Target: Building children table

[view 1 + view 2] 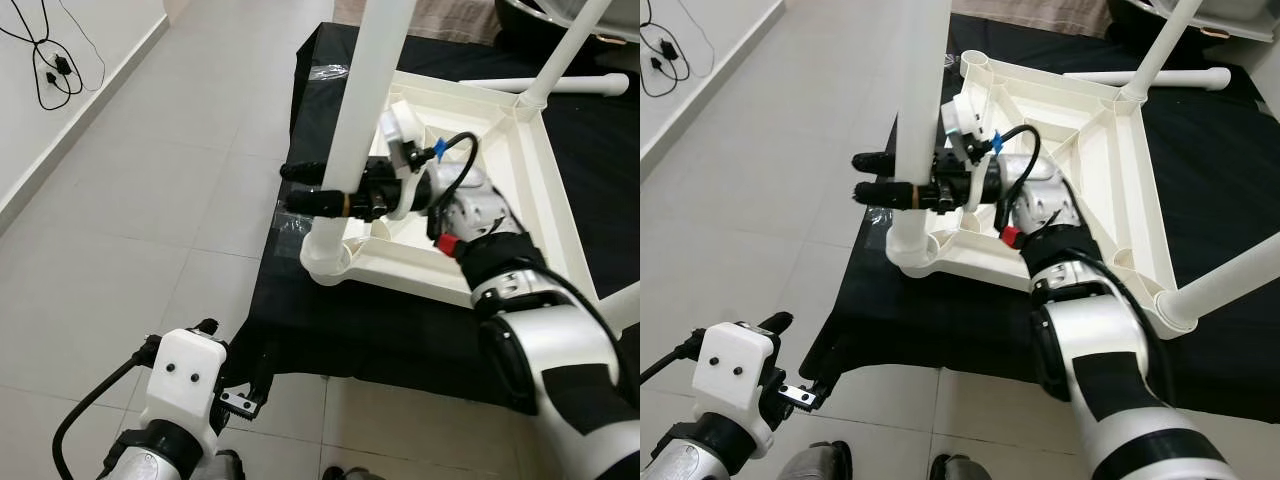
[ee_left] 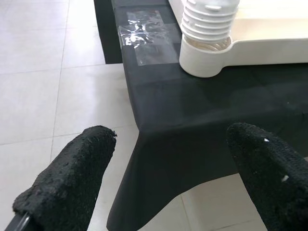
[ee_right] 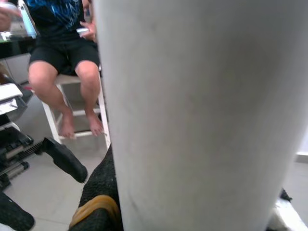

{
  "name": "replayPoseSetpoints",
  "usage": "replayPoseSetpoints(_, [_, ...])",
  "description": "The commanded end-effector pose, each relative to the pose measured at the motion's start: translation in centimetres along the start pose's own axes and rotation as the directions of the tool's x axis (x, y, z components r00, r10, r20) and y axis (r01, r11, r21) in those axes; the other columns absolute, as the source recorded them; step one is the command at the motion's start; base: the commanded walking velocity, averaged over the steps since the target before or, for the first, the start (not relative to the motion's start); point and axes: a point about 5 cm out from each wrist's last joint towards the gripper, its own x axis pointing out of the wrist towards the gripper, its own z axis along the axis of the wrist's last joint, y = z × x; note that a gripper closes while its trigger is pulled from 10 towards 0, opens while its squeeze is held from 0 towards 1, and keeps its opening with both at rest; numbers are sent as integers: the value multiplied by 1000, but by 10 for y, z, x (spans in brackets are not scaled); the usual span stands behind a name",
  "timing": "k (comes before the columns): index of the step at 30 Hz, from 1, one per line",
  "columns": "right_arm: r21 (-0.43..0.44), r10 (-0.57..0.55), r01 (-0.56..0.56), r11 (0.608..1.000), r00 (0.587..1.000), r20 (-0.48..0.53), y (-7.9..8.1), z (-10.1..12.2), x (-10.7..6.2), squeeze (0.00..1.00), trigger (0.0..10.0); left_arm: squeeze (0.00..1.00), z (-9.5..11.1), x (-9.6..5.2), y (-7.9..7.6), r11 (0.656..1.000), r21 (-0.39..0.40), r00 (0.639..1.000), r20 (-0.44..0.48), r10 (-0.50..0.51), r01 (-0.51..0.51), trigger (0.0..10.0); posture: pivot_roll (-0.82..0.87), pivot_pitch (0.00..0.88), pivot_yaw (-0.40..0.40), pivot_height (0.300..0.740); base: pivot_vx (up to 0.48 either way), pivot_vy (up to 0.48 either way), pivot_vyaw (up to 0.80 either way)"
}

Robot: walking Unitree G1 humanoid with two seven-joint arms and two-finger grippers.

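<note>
A white children's table lies upside down, its ribbed underside frame [image 1: 548,190] on a black cloth [image 1: 330,330]. A white table leg [image 1: 365,90] stands upright in the near left corner socket [image 1: 325,258]. My right gripper [image 1: 292,188] reaches across the frame and is shut on this leg, one black finger on each side, tips poking out past it. In the right wrist view the leg [image 3: 202,110] is very close, beside a finger [image 3: 96,202] with a yellow band. My left gripper [image 1: 228,368] hangs open at about tabletop height, in front of the cloth's corner [image 2: 144,183].
Two more legs [image 1: 1160,50] [image 1: 1230,275] stand in other corners, and one [image 1: 560,85] lies at the back. A person [image 3: 62,62] sits on a white stool beyond the table. A black cable [image 1: 50,60] hangs against the wall to the left.
</note>
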Motion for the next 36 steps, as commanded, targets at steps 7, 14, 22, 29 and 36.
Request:
replayPoseSetpoints(7, [-49, -59, 57, 997, 997, -41, -4, 5, -12, 0, 10000, 0, -7, -1, -3, 1000, -9, 999, -37, -3, 3, 10000, 183, 223, -133, 740, 0, 0, 0])
replayPoseSetpoints(14, [-45, -20, 17, 999, 998, -66, 1, -5, -9, 0, 10000, 0, -8, 0, -3, 1000, -12, 999, -37, -5, 5, 10000, 183, 224, -132, 740, 0, 0, 0])
replayPoseSetpoints(22, [-25, 18, -19, 1000, 998, -62, 4, -11, -4, 0, 10000, 0, -8, 0, -1, 1000, -8, 999, -38, 4, -5, 10000, 183, 229, -133, 740, 0, 0, 0])
replayPoseSetpoints(29, [-16, 41, -42, 999, 996, -76, 6, -15, -2, 0, 10000, 0, -7, -1, -1, 1000, -6, 999, -37, 6, -6, 10000, 185, 230, -134, 740, 0, 0, 0])
replayPoseSetpoints(36, [15, 45, -44, 999, 994, -99, 9, -22, -6, 0, 10000, 0, -7, 0, 1, 1000, 0, 999, -35, 13, -13, 10000, 186, 232, -135, 740, 0, 0, 0])
